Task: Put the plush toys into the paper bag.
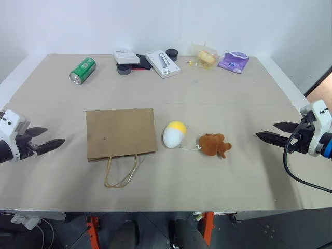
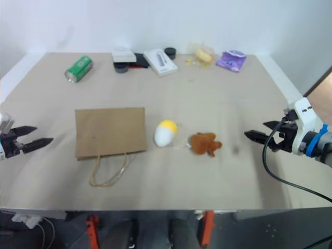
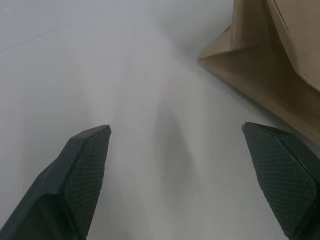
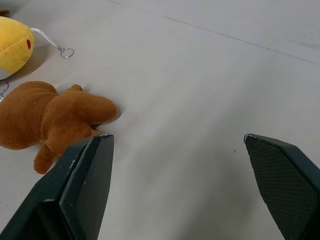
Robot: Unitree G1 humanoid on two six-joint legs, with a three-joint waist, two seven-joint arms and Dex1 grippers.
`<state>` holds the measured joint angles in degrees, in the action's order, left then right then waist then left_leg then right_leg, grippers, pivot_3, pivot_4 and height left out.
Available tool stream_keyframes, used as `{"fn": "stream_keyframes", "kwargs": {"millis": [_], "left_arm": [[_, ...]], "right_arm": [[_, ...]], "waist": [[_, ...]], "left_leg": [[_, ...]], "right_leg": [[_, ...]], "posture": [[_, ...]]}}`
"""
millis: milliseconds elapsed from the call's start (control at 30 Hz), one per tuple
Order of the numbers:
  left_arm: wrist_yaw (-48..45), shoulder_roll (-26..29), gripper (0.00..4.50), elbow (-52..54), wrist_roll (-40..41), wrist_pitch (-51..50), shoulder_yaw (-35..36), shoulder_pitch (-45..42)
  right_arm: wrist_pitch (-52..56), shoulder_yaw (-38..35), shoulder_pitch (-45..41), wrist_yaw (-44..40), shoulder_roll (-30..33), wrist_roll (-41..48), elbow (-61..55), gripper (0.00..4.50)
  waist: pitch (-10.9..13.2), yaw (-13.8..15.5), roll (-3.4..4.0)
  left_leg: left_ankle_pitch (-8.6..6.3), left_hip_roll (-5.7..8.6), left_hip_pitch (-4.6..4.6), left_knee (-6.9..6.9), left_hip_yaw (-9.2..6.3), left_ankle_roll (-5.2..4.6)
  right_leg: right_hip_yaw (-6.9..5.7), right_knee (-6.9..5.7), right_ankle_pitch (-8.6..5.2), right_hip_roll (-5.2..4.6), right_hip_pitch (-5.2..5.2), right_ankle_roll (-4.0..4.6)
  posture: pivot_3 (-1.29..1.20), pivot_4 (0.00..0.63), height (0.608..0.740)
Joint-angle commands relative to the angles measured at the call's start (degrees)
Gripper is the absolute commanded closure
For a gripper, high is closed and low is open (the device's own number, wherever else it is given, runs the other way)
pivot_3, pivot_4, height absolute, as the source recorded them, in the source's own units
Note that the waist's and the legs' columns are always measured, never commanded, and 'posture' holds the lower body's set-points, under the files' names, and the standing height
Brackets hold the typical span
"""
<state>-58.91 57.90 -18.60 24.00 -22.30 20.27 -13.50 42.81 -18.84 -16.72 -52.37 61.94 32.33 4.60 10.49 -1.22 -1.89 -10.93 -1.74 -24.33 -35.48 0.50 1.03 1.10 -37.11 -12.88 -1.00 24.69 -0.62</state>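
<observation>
The brown paper bag [image 1: 121, 133] lies flat on the table, left of centre, its cord handles [image 1: 122, 171] toward the front edge. To its right lie the white egg-shaped plush toy with a yellow top [image 1: 175, 134] and the reddish-brown plush animal [image 1: 214, 144], side by side. My left gripper [image 1: 49, 139] hovers open at the table's left edge, apart from the bag, whose corner [image 3: 260, 60] its wrist view catches. At the right edge my right gripper [image 1: 270, 131] is open too, pointing toward the brown toy [image 4: 50, 117], well short of it.
Along the table's far edge lie a green can [image 1: 82, 70], a white box [image 1: 163, 63], small dark items [image 1: 124, 69], a clear-wrapped yellowish item [image 1: 205, 56] and a purple pouch [image 1: 233, 61]. Open tabletop lies between the toys and my right gripper.
</observation>
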Motion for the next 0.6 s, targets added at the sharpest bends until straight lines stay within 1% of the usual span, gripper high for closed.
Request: {"fn": "stream_keyframes", "kwargs": {"millis": [33,200,600], "left_arm": [[-0.60,1.24,0.14,0.30,0.08,-0.03,0.71,-1.41],[0.07,0.32,0.14,0.08,-0.19,0.28,0.91,-2.85],[-0.82,0.58,0.14,-5.24,-1.90,3.76,0.63,-4.62]], "right_arm": [[-0.86,-2.08,-1.18,-0.40,0.45,-0.09,-0.41,0.00],[-0.49,-2.87,-0.76,0.28,-0.87,0.54,-1.14,0.00],[-1.26,-2.80,-0.86,-0.10,-1.63,0.41,-0.38,0.00]], "waist": [[0.00,0.00,0.00],[0.00,0.00,0.00],[0.00,0.00,0.00]], "left_leg": [[0.00,0.00,0.00,0.00,0.00,0.00],[0.00,0.01,0.00,-0.06,0.05,0.00],[0.00,0.02,0.01,-0.18,0.18,0.00]], "right_leg": [[0.00,0.00,0.00,0.00,0.00,0.00],[0.05,-0.03,0.04,0.00,-0.01,-0.05],[0.14,-0.11,0.12,0.03,0.02,-0.09]], "posture": [[0.00,0.150,0.740],[0.00,0.150,0.740],[0.00,0.150,0.740]]}}
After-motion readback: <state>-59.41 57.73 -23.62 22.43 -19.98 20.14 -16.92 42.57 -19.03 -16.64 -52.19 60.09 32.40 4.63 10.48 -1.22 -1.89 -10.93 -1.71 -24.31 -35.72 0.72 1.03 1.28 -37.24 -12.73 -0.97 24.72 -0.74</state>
